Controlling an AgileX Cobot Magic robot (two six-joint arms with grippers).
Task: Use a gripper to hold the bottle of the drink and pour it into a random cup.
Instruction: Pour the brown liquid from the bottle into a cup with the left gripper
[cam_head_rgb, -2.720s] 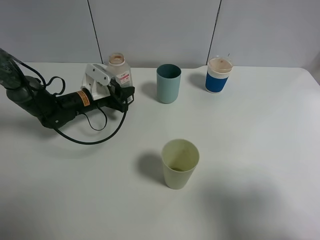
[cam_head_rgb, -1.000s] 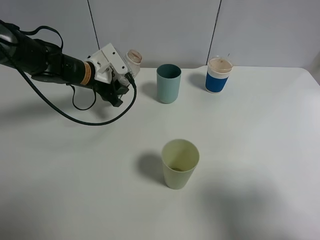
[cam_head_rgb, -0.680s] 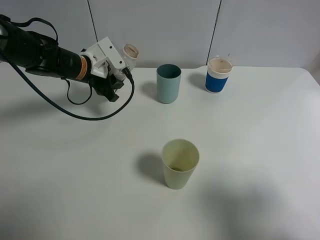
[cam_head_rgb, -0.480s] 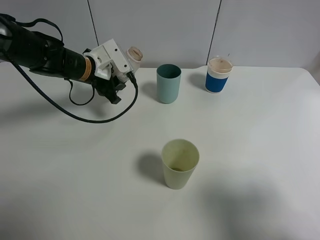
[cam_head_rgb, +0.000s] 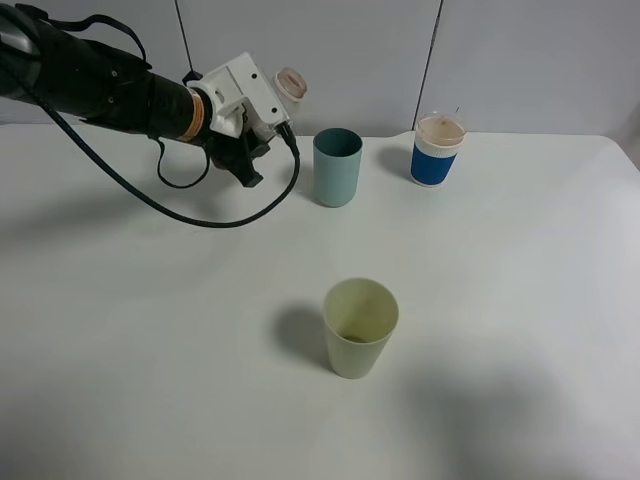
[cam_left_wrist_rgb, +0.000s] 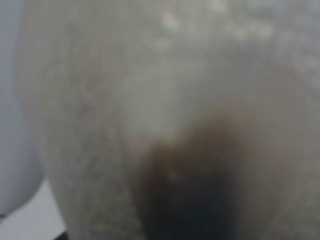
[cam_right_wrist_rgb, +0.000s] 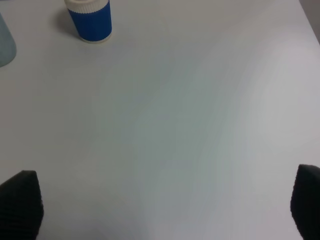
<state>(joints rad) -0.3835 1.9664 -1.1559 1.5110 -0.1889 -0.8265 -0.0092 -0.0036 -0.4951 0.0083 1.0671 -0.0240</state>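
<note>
The left end effector (cam_head_rgb: 268, 100), black jaws on a black arm (cam_head_rgb: 95, 80), is clamped around the bottle (cam_head_rgb: 291, 84) and holds it up off the surface (cam_head_rgb: 520, 300). The bottle is tilted, its open tan-rimmed neck pointing up and toward the teal cup (cam_head_rgb: 337, 167). It sits to the left of that cup in the high view, near it but not over its mouth. In the left wrist view the bottle (cam_left_wrist_rgb: 165, 100) fills the picture as a pale blur with a dark brownish patch.

3 cups stand upright and well apart: the teal cup, a blue-and-white cup (cam_head_rgb: 437, 150) at the back right, and a pale yellow-green cup (cam_head_rgb: 360, 327) nearer the front.

The right end effector (cam_right_wrist_rgb: 162, 210) is spread wide, its 2 dark fingertips (cam_right_wrist_rgb: 20, 205) apart over bare surface with nothing between them.
</note>
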